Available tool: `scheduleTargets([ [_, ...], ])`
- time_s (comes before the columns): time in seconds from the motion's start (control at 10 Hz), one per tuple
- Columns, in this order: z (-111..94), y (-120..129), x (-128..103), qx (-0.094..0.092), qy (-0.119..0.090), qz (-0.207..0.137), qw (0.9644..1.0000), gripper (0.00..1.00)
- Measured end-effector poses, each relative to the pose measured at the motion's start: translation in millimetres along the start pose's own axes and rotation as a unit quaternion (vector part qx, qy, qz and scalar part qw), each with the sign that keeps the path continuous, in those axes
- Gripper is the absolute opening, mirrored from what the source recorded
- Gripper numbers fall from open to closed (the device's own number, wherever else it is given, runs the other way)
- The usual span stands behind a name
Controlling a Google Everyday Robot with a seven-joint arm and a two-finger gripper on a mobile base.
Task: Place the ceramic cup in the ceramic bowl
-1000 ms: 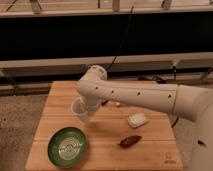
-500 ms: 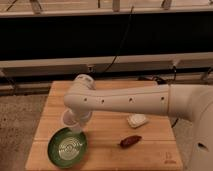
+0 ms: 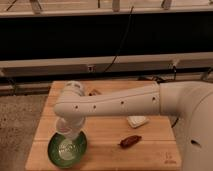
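while the tool [image 3: 69, 124] is clamped on the ceramic cup [image 3: 63, 131] just above the green ceramic bowl [image 3: 52, 150] on the bench [image 3: 150, 153], the putting-in step is on; next, lower it gently and let go.

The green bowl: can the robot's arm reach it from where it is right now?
Probably yes. The claw, shut on the ceramic cup, hangs right over the ceramic bowl, and nothing visible lies between them, so the way down looks free.

Lab-like test bay: wooden table [image 3: 150, 154], cable [image 3: 123, 40], metal rails [image 3: 160, 58].
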Motion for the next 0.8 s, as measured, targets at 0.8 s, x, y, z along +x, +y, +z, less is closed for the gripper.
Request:
scheduleTargets([
  [0.8,8.4,-1.1,-3.2,-0.006,-0.003,-0.01,0.9999,0.03],
])
